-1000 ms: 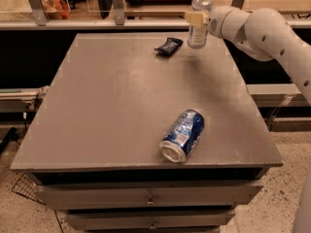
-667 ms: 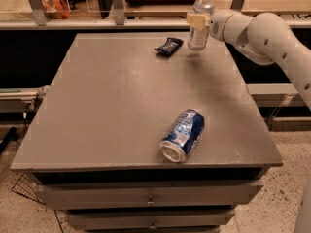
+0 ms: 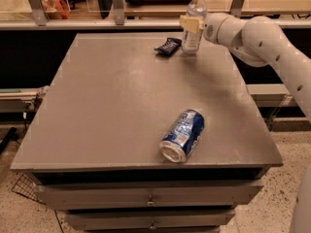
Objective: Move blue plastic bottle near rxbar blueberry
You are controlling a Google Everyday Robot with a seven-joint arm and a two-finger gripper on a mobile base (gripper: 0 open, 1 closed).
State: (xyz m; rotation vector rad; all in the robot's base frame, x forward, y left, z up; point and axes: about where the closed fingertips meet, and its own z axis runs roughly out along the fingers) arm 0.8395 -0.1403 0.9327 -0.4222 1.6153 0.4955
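Observation:
The blue plastic bottle (image 3: 193,27), clear with a white cap and pale label, stands upright at the far edge of the grey table (image 3: 121,96). The rxbar blueberry (image 3: 167,46), a small flat dark navy bar, lies just to the left of it, a short gap between them. My gripper (image 3: 193,24) comes in from the right on the white arm, and its pale fingers (image 3: 189,24) are around the bottle's middle.
A dented blue soda can (image 3: 183,135) lies on its side near the table's front right. A railing and shelf run behind the far edge. Drawers sit under the tabletop.
The bottle and gripper have shifted slightly left, closer to the bar. The can has not moved.

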